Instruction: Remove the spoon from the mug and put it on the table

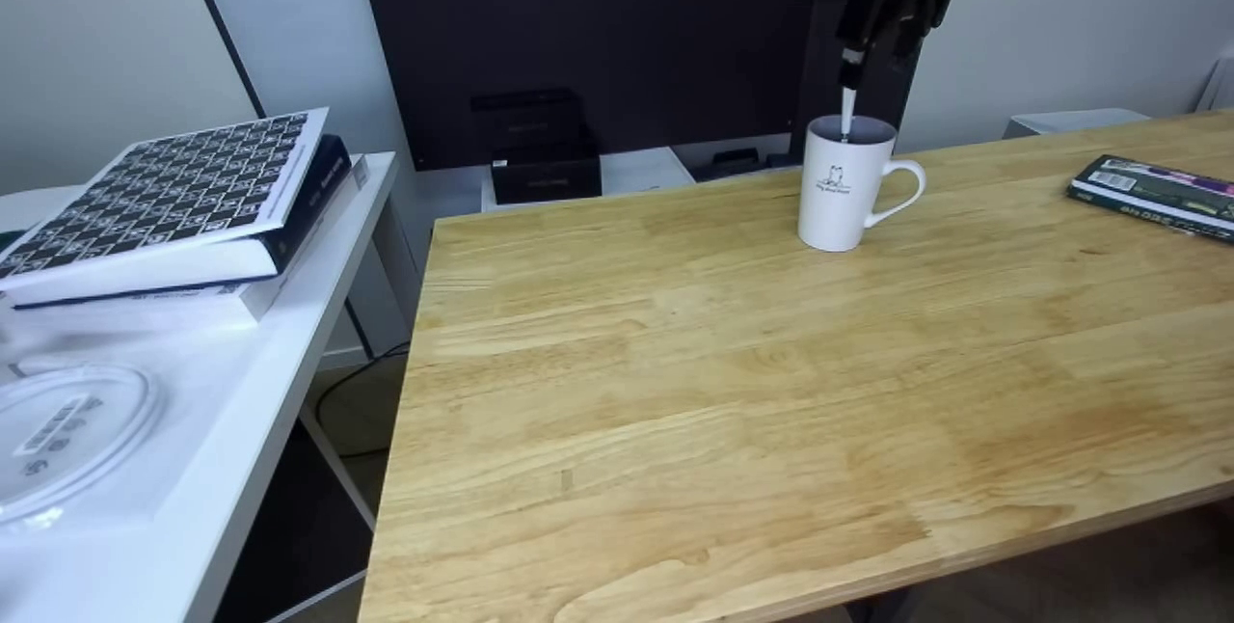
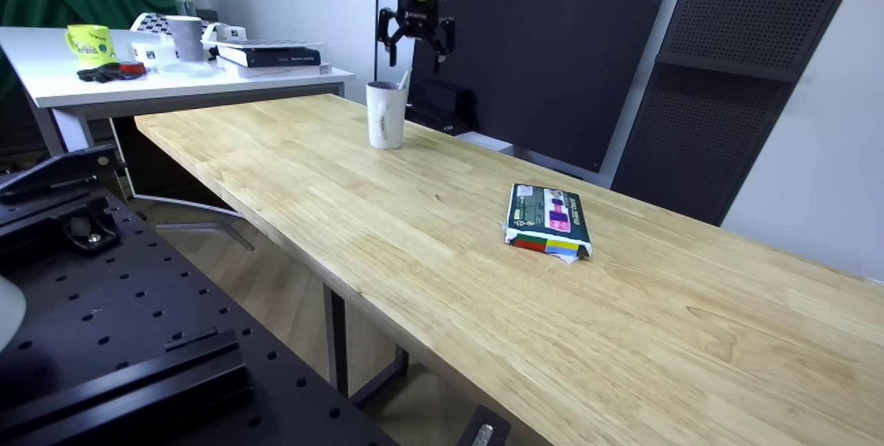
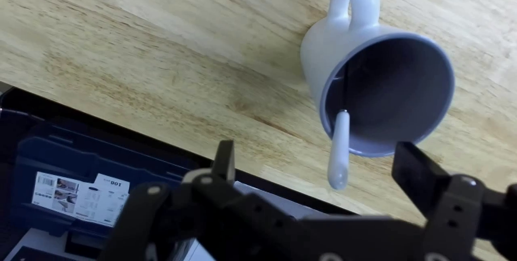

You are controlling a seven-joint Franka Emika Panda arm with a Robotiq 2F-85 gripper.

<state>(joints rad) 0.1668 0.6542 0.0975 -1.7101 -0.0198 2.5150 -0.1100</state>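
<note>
The white mug (image 1: 831, 208) stands upright on the wooden table (image 1: 675, 392) near its back edge. It also shows in the other views (image 2: 384, 121) (image 3: 319, 55). The spoon (image 3: 340, 148) leans in the mug. Its pale handle sticks up past the rim in both exterior views (image 1: 847, 110) (image 2: 405, 79); its lower end is hidden in the dark inside. My gripper (image 2: 415, 63) is open just above the mug. In the wrist view the fingers (image 3: 314, 152) are wide apart, with the handle's end between them and touching neither.
A dark green packet (image 1: 1162, 194) (image 2: 549, 218) lies on the table. A white side table (image 1: 202, 440) bears stacked books (image 1: 183, 179). A dark panel (image 1: 598, 35) stands behind the table's back edge. A blue case (image 3: 97, 164) lies beyond that edge.
</note>
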